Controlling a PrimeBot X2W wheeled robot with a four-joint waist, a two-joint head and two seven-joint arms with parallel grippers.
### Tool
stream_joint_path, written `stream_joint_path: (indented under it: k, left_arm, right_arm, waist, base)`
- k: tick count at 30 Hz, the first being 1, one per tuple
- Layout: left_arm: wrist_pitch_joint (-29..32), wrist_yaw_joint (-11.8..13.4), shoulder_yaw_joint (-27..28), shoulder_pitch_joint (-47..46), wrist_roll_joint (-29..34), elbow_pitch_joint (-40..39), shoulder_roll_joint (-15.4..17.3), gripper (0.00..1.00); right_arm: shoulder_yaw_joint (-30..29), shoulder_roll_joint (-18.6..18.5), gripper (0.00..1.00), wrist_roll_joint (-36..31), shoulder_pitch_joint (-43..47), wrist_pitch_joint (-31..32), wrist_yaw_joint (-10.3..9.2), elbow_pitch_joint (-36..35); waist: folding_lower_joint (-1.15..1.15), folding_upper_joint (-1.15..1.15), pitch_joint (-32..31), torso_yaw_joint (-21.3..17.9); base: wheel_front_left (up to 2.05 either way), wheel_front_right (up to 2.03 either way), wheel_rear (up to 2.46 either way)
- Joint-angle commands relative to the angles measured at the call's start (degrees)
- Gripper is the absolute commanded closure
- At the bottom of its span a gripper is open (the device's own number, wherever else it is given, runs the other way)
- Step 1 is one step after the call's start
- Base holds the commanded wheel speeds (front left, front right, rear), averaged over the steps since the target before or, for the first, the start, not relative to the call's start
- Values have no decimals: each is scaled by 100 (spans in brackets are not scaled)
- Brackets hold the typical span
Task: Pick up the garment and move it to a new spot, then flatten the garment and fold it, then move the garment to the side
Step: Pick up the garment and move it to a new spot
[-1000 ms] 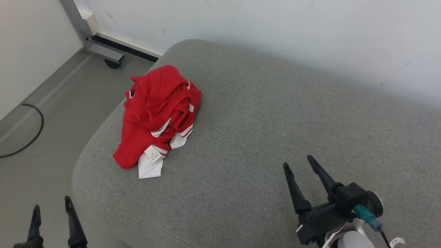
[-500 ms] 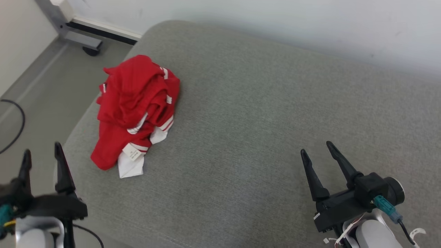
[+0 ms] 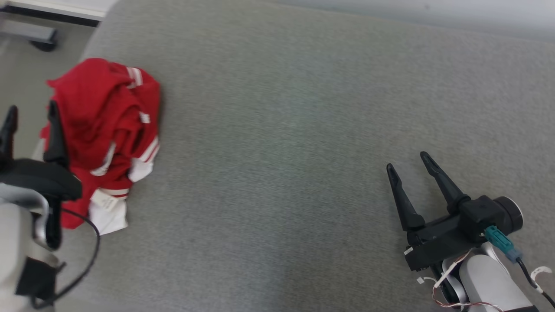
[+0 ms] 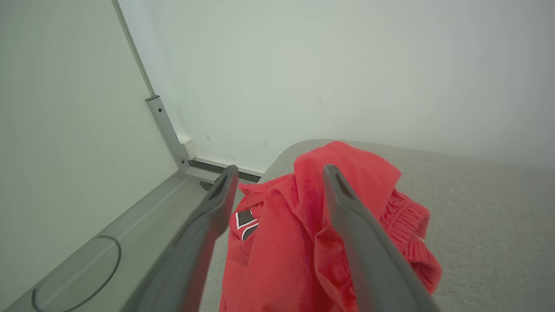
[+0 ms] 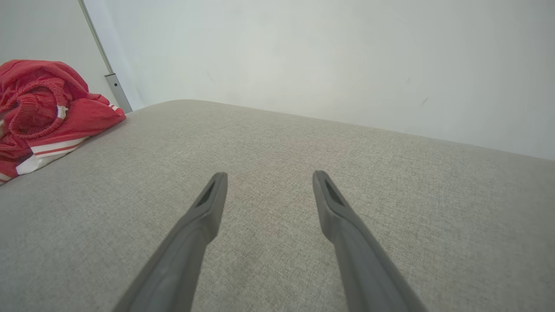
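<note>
A crumpled red garment point(image 3: 104, 130) with white stripes and a white label lies bunched at the left end of the grey cushioned seat point(image 3: 282, 130). My left gripper point(image 3: 30, 112) hovers open just in front of it, at its left side, fingers pointing at the heap. In the left wrist view the red garment point(image 4: 303, 242) fills the gap beyond the two open fingers point(image 4: 204, 234). My right gripper point(image 3: 405, 160) stands open over bare cushion at the lower right, far from the cloth. The garment point(image 5: 39, 112) lies at the far left of the right wrist view.
A white wall point(image 4: 347, 65) backs the seat. Beyond the seat's left end, grey floor point(image 4: 108, 242) holds a metal frame leg point(image 4: 167, 130) and a black cable point(image 4: 78, 281). The seat's left edge drops off right beside the garment.
The head camera has tilted down and turned, shifting the scene left and up. My left gripper has risen from the bottom left corner to beside the garment. The right gripper stays open.
</note>
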Motion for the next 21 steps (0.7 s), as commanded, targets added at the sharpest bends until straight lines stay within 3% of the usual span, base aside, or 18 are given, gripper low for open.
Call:
stream_joint_path:
  k: [1,11,16,17,18,21]
  left_arm:
    - [72,17,-120,-216,-173,208,188,0]
    - [780,18,-338,-835,-712,1281,705,0]
    - [888,107,-328,-919,-773,1607,670,0]
    - [905,97,-328,-924,-779,1669,663,56]
    - [887,101,-310,-923,-816,1723,656,100]
    - [882,77,-334,-950,-865,1849,639,100]
  right_arm:
    - [54,-24,0,42,-78,-2,19,-58]
    - [105,-67,0,106,-140,-2,19,-162]
    - [66,-29,0,121,-84,-2,19,-157]
    - [72,-5,0,118,-68,-2,19,-153]
    - [81,26,0,119,-63,-2,19,-148]
    - [77,76,0,146,-80,-2,19,-122]
  waist:
    - [-1,-1,327,-392]
    - [-1,-1,533,-928]
    - [-1,-1,531,-1016]
    - [-1,-1,514,-1030]
    - [-1,-1,490,-1045]
    - [-1,-1,414,-1061]
  base:
    - [0,0,0]
    - [0,0,0]
    - [0,0,0]
    - [0,0,0]
    - [0,0,0]
    - [0,0,0]
